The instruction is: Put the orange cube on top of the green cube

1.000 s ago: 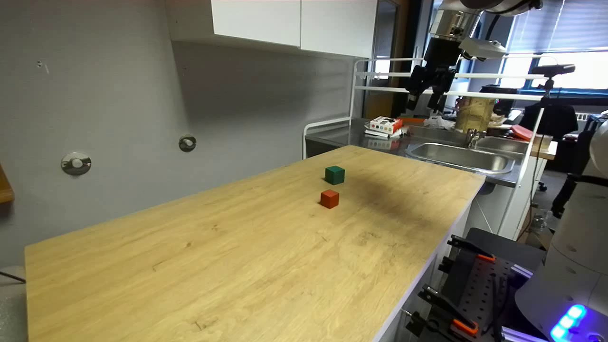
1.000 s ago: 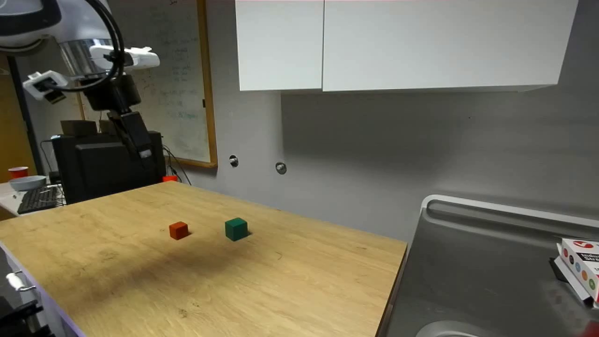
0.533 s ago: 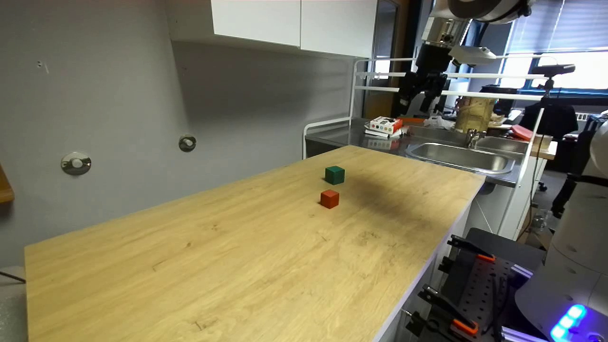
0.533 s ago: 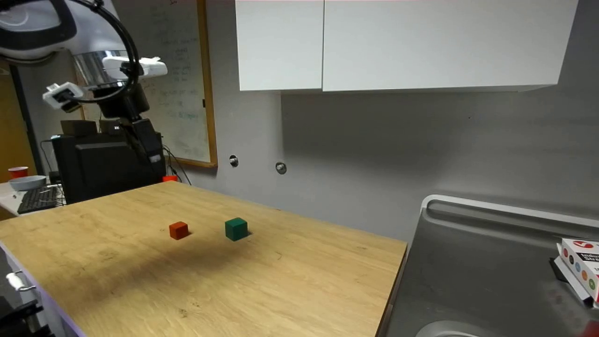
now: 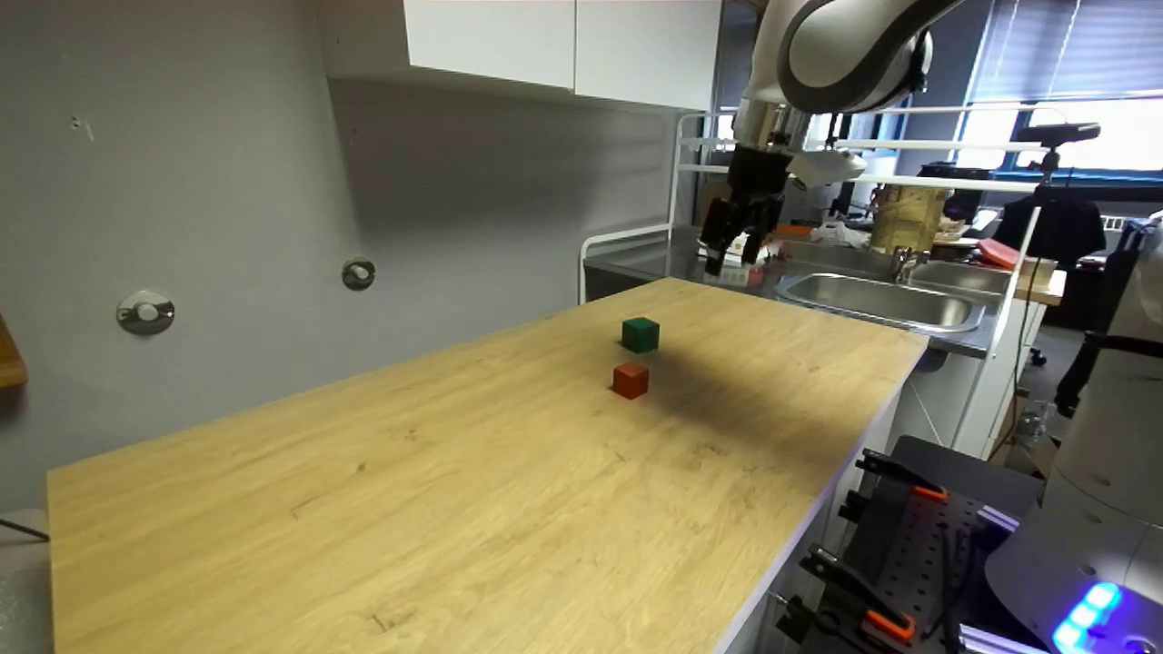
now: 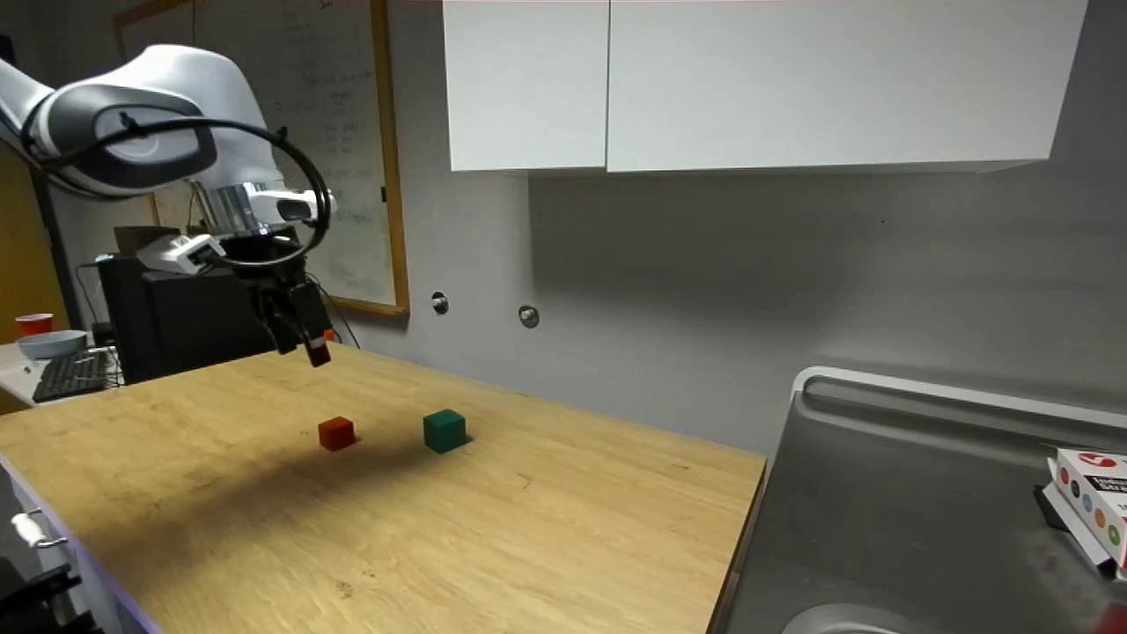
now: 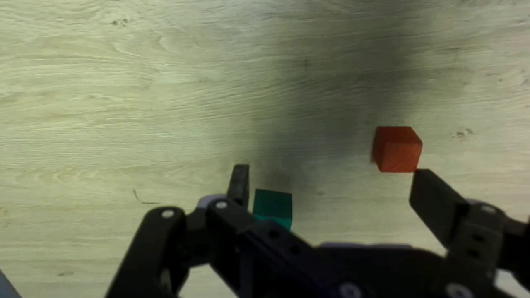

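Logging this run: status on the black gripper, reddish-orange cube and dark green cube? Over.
Gripper open, empty, above wood-grained tabletop. Reddish-orange cube on it, apart from dark green cube. No obstruction seen between gripper and cubes.

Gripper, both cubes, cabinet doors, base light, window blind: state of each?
Gripper: open, holding nothing, above the table
Orange cube: on the table, ungripped, not stacked
Green cube: on the table, nothing on top
Cabinet doors: shut
Base light: lit blue
Blind: partly lowered
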`<state>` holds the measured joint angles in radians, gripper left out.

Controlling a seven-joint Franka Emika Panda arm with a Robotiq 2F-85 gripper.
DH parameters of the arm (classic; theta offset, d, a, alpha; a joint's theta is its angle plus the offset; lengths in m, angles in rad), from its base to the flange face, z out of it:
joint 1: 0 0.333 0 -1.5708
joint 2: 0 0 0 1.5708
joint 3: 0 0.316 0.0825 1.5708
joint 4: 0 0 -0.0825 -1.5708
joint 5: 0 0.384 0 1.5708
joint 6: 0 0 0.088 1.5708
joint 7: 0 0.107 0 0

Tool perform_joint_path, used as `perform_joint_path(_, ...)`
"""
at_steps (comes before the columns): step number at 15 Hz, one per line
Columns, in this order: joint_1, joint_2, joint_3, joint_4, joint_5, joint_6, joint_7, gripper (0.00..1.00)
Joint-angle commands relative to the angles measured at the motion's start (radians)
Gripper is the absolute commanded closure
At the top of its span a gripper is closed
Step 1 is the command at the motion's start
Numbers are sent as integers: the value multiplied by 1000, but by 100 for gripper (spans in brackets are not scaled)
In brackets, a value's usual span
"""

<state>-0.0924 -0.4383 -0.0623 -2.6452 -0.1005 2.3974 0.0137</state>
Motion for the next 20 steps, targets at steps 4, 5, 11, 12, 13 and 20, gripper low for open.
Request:
perform_joint_path(4, 65, 245, 73, 72, 0, 61, 30, 0)
perform_joint_path(5, 72, 284, 83, 89, -4, 64, 35, 0)
perform_joint_path(11, 110, 487, 100, 220, 1, 58, 38, 0)
perform_joint_path(12, 114, 516, 100, 242, 1, 57, 36, 0)
perform_joint_path(13, 116, 551, 98, 267, 3, 55, 35, 0)
perform_joint_path(20, 120, 714, 86, 403, 15, 45, 33, 26)
